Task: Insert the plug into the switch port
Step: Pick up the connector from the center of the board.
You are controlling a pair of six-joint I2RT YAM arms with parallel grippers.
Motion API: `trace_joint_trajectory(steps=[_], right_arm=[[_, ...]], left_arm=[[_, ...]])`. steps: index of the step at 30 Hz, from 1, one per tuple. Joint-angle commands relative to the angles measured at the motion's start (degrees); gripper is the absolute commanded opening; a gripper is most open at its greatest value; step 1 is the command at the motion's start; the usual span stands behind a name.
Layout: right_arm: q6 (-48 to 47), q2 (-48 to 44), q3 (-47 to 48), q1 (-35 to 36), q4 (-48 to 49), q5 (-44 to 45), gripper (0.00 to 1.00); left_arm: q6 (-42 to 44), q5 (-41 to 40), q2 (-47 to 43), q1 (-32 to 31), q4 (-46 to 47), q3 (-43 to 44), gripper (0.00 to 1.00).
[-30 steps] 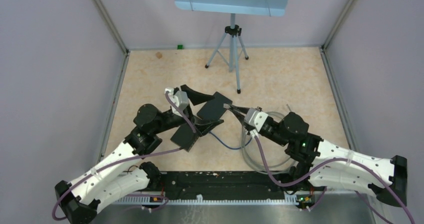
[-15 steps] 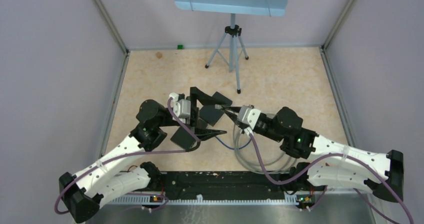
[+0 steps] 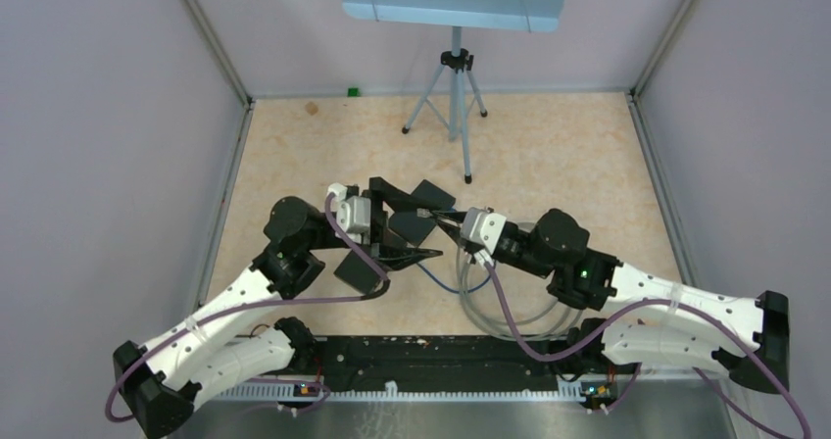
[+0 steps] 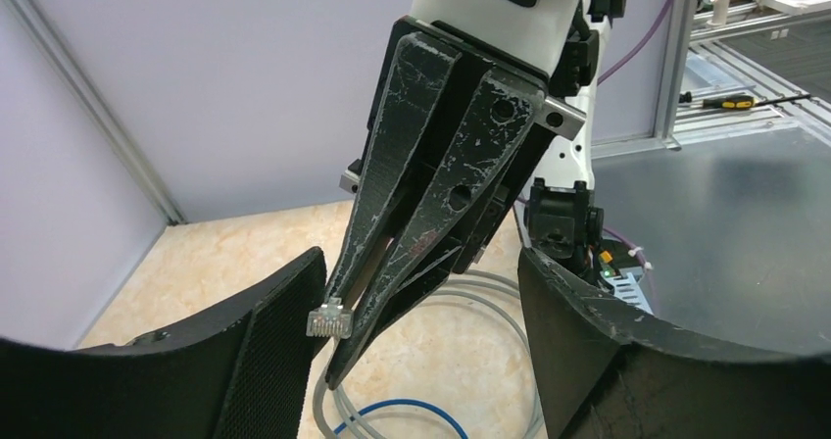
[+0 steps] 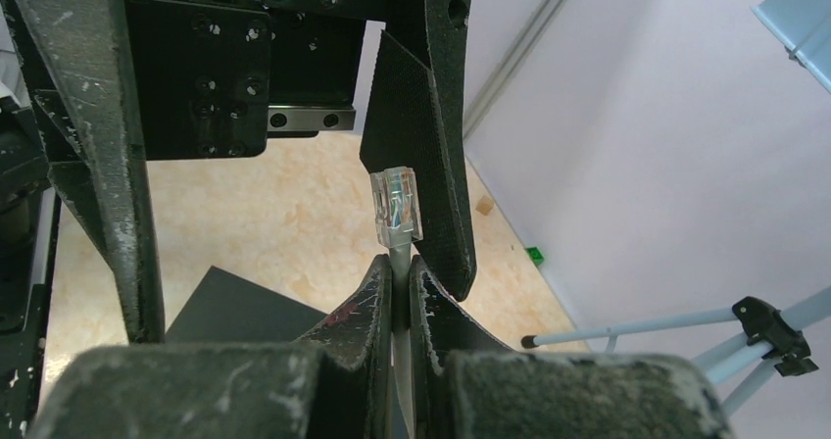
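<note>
My right gripper (image 5: pixel 395 263) is shut on a grey cable just behind its clear plug (image 5: pixel 395 204), which sticks up past the fingertips. In the left wrist view the plug (image 4: pixel 326 319) and the right gripper (image 4: pixel 333 339) sit between my left fingers, the plug close to the left pad (image 4: pixel 265 361). My left gripper (image 4: pixel 421 272) is open and empty. From above the two grippers meet mid-table, left (image 3: pixel 423 231) and right (image 3: pixel 438 220). A black switch box (image 3: pixel 356 270) lies below the left gripper. No port shows.
Grey cable loops (image 3: pixel 490 302) and a blue cable (image 3: pixel 441 284) lie on the table in front of the right arm. Other black flat pieces (image 3: pixel 432 196) lie by the grippers. A tripod (image 3: pixel 453 106) with a blue plate stands at the back.
My right gripper has moved left with the plug, in between the left fingers. My left gripper has turned and shifted right to straddle it. The cable loops slid left.
</note>
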Motion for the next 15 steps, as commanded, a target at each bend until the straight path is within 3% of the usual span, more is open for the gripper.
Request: trace_joint_trajectory(steps=[1,8,15], right_arm=[[0.68,-1.34,2.84,0.71,1.33,0.24,0.00],[2.16,-2.09,1.92,0.71,0.18,-0.26,0.00],[2.42,-2.30,1.90,0.80,-0.52,-0.55,0.00]], left_arm=[[0.67,-4.12,-1.58,-0.37,-2.73,2.05,0.76],[0.66,-11.04,-4.39,-0.37,-2.91,1.41,0.75],[0.98,-11.42,-5.27,-0.36,-3.04,0.99,0.60]])
